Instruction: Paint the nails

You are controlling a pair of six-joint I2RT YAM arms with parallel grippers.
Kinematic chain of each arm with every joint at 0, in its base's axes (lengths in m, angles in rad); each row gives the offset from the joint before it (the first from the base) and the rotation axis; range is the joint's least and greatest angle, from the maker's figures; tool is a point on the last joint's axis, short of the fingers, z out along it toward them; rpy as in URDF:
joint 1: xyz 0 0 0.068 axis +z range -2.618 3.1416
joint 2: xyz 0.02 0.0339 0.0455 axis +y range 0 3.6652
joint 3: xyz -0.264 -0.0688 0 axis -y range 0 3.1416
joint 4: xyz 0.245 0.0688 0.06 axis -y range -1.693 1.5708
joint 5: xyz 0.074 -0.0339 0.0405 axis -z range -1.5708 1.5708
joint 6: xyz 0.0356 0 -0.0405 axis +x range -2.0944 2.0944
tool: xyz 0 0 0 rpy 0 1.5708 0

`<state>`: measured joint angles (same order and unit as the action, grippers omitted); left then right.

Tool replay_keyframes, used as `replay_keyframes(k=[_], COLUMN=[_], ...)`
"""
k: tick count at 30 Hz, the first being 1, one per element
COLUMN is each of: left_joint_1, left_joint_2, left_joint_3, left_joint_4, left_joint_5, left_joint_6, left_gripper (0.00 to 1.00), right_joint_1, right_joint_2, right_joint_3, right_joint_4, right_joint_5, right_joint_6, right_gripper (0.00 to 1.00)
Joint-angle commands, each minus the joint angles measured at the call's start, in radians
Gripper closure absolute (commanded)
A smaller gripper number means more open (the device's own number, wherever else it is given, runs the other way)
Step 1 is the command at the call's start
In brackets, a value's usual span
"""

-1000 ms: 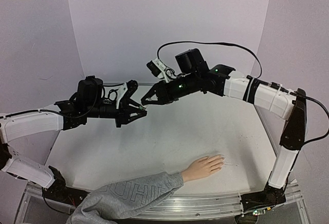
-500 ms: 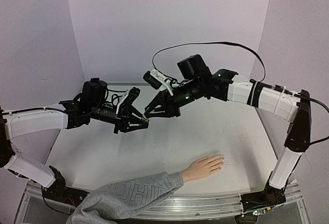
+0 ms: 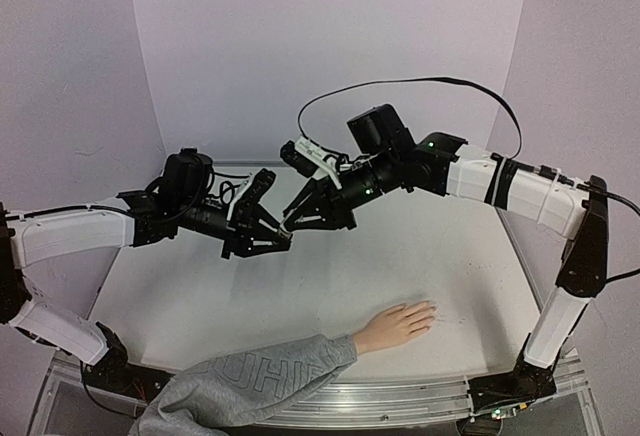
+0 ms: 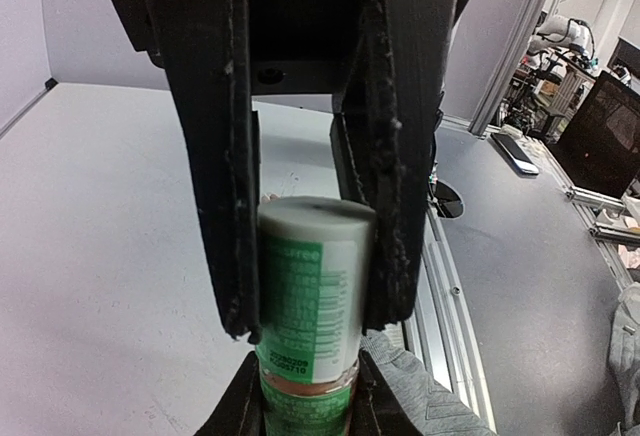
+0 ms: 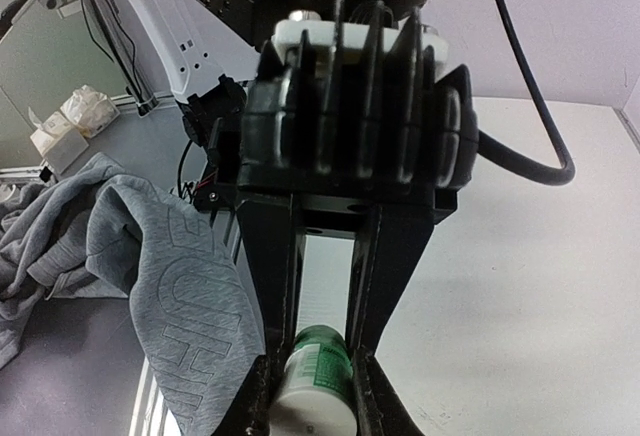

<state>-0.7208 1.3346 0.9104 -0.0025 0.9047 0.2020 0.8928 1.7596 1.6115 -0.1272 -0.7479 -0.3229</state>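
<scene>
Quick update, going left to right. The left gripper (image 3: 279,241) has slid in toward the middle of the table (image 3: 450,246) and dropped a bit lower than it was a second ago. It's clamped tight on a small green-labelled bottle (image 4: 312,286). In the left wrist view its fingers (image 4: 215,156) squeeze the green end from both sides. The right gripper (image 3: 293,224) has followed it over and down, so the two tips meet nose to nose in mid-air above the table, same as before but shifted. It's clenched on the other end of that bottle, which you can see wedged between its tips in the right wrist view. There's a pinkish band between the two grips in the left wrist view, but I can't tell if the cap has come loose yet. Meanwhile the mannequin hand (image 3: 397,324) hasn't budged. It lies flat near the front edge with its grey sleeve (image 3: 250,381) trailing off to the left, and the nails (image 3: 431,307) sit at the fingertips pointing right, well apart from both arms. My read is that this is the opening-the-bottle stage — no paint is anywhere near a nail. Next up is probably a twist and pull.
</scene>
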Motion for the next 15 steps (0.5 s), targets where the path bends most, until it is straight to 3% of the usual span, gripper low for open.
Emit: replay_keyframes(k=[1,6,7,9,11,12,15], left_joint_1=[0.001,0.001,0.001,0.000,-0.001,-0.004,-0.029], left_joint_2=[0.005,0.000,-0.004,-0.017,-0.034,-0.042,-0.066], left_joint_3=[0.037,0.045,0.045,0.044,0.041,0.040,0.033], left_joint_4=[-0.039,-0.054,-0.054,-0.054,-0.054,-0.053,-0.050], left_joint_5=[0.050,0.038,0.012,-0.053,-0.152,-0.209,-0.432], left_joint_6=[0.033,0.032,0.032,0.029,0.030,0.032,0.063], left_gripper=[1.00,1.00,1.00,1.00,1.00,1.00,1.00], right_joint_1=[-0.003,-0.002,-0.002,-0.002,-0.003,-0.004,-0.023], right_joint_2=[-0.071,-0.041,-0.038,-0.026,-0.027,-0.028,-0.038], right_joint_3=[0.014,0.033,0.033,0.051,0.060,0.062,0.058], right_joint_4=[-0.028,-0.067,-0.065,-0.064,-0.026,-0.006,0.024], right_joint_5=[-0.041,-0.045,-0.020,0.035,0.148,0.215,0.313], right_joint_6=[-0.080,-0.090,-0.070,-0.010,0.105,0.176,0.364], right_gripper=[1.00,1.00,0.93,0.53,0.27,0.17,0.04])
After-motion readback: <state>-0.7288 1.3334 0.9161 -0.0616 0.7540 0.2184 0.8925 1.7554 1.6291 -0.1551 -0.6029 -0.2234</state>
